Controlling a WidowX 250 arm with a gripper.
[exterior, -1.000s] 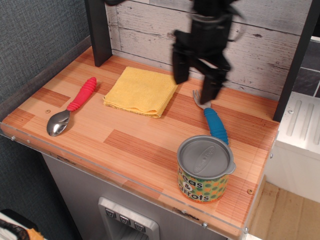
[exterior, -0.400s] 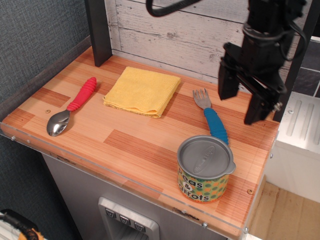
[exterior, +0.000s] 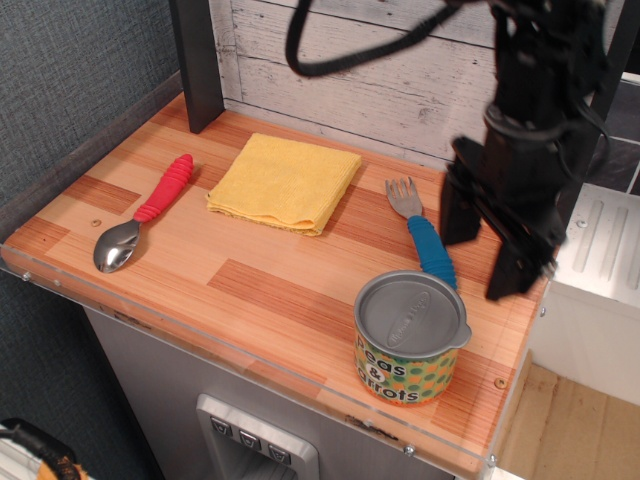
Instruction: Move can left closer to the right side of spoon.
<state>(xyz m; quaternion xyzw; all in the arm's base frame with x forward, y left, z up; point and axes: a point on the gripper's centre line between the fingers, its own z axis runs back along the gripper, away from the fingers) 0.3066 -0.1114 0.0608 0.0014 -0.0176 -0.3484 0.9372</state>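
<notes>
The short tin can with a grey metal lid and yellow-green dotted label (exterior: 410,340) sits untouched, well apart to the right of the red-handled metal spoon (exterior: 143,215). The black gripper (exterior: 487,245) hovers above and right of the can, fingers spread and empty. Grasping and moving are both left to do.

Item: can (exterior: 410,341), one, standing on the worktop (exterior: 270,285). Its yellow-orange label with green dots carried dark lettering in three stacked lines; the legible part read "peas", "&" and "arrots", the first letter of the last word being cut off at the curve of the tin. The grey lid bore a faint embossed mark, too small to read. No other text, brand, number or sign was legible on anything else in view.
</notes>
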